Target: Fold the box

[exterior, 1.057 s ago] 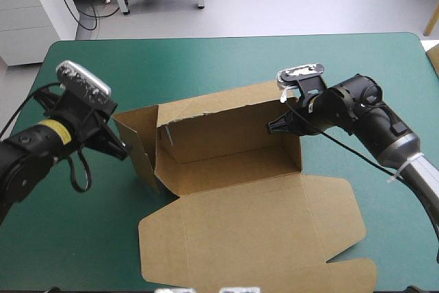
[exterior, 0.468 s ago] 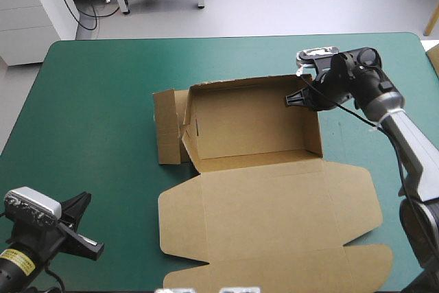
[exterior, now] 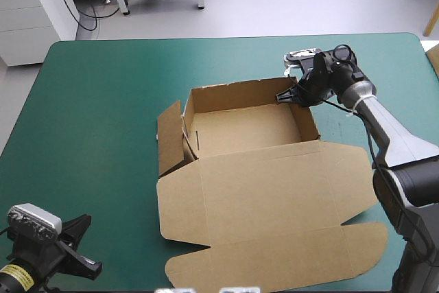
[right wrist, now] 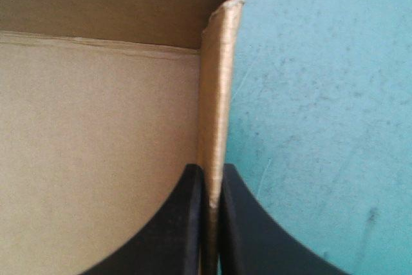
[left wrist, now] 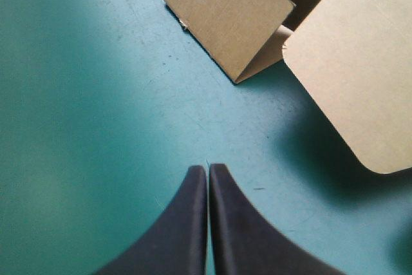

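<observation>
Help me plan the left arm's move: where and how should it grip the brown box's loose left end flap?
Grip the loose left end flap of the brown board box by its free upper edge, coming from the table's left with a finger on each face. It stands tilted outward, clear of the tray, while the flat lid blocks the near side.

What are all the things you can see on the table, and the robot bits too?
box: one, brown, mid-table; an open tray with its walls up, its lid flat toward the near edge, one end flap sticking out on the left.
table cover: one, teal-green, under everything.
left gripper: one, black fingers, shut and holding nothing, over bare cover near the near left corner, apart from the box.
right gripper: one, black fingers, shut on the box's right end wall near its far corner.
</observation>
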